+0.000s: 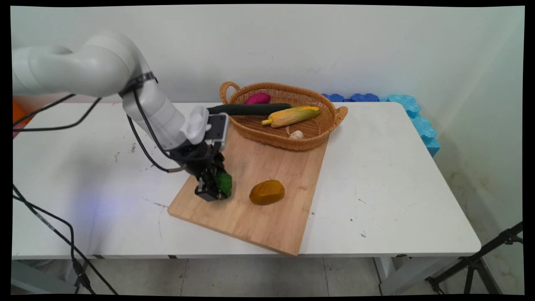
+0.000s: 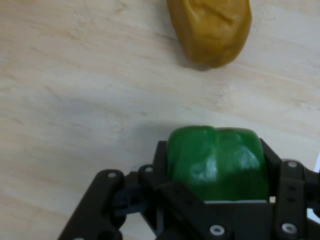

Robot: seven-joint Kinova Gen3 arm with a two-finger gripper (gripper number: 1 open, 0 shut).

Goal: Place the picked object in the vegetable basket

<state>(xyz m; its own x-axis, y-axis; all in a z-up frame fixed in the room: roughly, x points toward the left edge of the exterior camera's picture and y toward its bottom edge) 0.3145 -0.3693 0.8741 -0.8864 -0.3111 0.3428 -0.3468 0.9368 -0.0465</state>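
A white wall stands behind a white bench (image 1: 376, 175) that fills most of the main view. On the bench a wooden cutting board (image 1: 267, 217) lies skewed, one corner reaching the near edge and its far end running under a wicker basket (image 1: 334, 119) near the bench's far edge.

The basket holds four things: a long dark green cucumber (image 1: 250, 109) whose end juts out over the left rim, a yellow ear of corn (image 1: 292, 116) lying beside it, a purple eggplant (image 1: 258, 98) against the far wall of the basket, and a small garlic bulb (image 1: 296, 134) near its front wall.

The hand (image 1: 216, 189) sits low over the board's left part, pinching a green bell pepper (image 2: 217, 162) between its fingers; the hand view shows the pepper filling the gap between them, over bare wood. Whether the pepper touches the board cannot be told. A brownish-yellow potato (image 1: 267, 192) lies on the board just to the right, apart from the pepper.

Judged from this, the grip looks square across the pepper's body. Its skin is glossy and rounded, so steady pressure and slow motion would suit it, with care to stay clear of the potato.
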